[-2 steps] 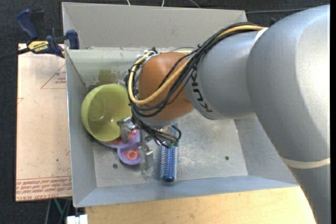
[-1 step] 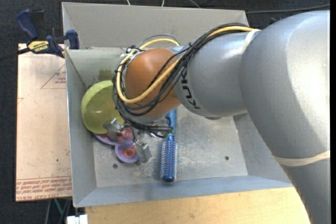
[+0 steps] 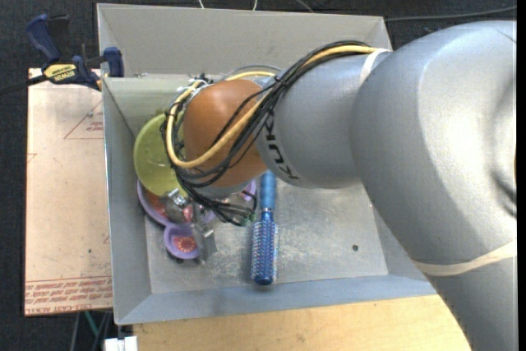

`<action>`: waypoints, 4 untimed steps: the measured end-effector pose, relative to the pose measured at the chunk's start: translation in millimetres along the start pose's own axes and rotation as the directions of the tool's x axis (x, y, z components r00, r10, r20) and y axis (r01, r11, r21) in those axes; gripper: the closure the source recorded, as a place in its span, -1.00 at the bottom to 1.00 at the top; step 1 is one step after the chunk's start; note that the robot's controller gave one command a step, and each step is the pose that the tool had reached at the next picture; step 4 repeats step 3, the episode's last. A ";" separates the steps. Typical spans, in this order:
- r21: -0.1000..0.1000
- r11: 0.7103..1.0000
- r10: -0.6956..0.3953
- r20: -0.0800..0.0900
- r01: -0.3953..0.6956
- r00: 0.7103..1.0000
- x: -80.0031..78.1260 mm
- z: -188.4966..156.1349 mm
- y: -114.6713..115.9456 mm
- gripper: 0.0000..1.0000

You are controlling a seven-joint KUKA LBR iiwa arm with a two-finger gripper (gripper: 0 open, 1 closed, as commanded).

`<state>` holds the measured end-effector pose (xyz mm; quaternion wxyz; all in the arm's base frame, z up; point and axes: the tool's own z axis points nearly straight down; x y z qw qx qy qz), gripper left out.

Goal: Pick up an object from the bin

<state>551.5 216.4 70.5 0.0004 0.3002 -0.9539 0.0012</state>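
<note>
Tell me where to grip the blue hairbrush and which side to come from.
Probably best to take the hairbrush from straight above, at the neck where handle meets bristle head, closing across its narrow width. It lies flat on the bin floor, with bare floor beside it for clearance.

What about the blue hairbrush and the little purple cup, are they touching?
Apart. The camera view shows bare bin floor between the blue hairbrush and the little purple cup by the gripper.
</note>
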 end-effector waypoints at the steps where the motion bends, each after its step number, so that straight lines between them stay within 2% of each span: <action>1: 0.000 1.000 0.001 0.000 -0.001 1.000 0.0 0.0 -0.1 1.00; 4: 0.002 1.000 0.004 -0.001 -0.004 1.000 0.5 -4.1 -1.9 1.00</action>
